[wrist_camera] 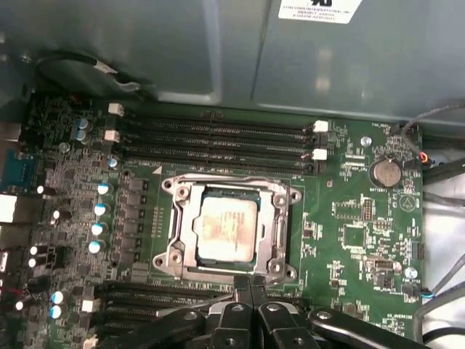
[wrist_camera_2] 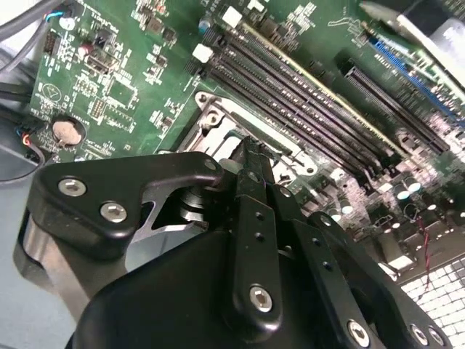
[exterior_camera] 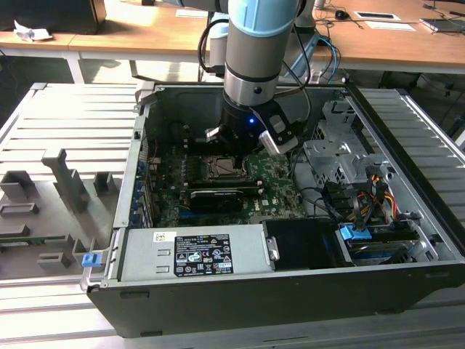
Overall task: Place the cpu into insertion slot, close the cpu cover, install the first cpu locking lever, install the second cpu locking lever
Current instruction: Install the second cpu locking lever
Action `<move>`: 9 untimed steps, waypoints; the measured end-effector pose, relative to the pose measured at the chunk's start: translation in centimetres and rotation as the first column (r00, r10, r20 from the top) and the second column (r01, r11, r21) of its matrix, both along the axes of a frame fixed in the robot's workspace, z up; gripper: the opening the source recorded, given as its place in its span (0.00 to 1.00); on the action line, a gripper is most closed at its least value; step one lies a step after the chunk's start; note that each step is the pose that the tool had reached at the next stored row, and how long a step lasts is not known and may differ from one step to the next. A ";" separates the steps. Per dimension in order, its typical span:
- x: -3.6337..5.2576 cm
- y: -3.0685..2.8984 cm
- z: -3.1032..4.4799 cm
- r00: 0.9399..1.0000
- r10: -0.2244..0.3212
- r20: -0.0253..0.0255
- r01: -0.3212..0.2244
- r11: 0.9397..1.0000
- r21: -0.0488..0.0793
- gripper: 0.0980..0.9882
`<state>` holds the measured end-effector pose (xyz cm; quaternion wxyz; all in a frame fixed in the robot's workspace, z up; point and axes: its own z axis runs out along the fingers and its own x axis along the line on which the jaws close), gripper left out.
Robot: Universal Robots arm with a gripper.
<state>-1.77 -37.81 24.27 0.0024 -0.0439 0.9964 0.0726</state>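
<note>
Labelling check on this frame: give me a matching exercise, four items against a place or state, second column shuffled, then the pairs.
1. dull silver-beige square cpu
2. thin silver-grey metal cpu cover
3. black end effector
4. round silver coin cell

A. on the green board, beside the socket
B. fingers together at the socket's edge
C. seated in the insertion slot
D. lying down around the chip

Pairs: 1-C, 2-D, 3-B, 4-A
</note>
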 end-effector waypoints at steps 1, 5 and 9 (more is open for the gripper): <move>0.00 -0.10 0.00 1.000 0.000 0.000 0.000 1.000 0.000 0.01; 0.00 -0.28 0.00 1.000 0.000 0.000 0.000 1.000 0.000 0.01; 0.00 -0.35 0.00 1.000 0.000 0.000 0.000 1.000 0.000 0.01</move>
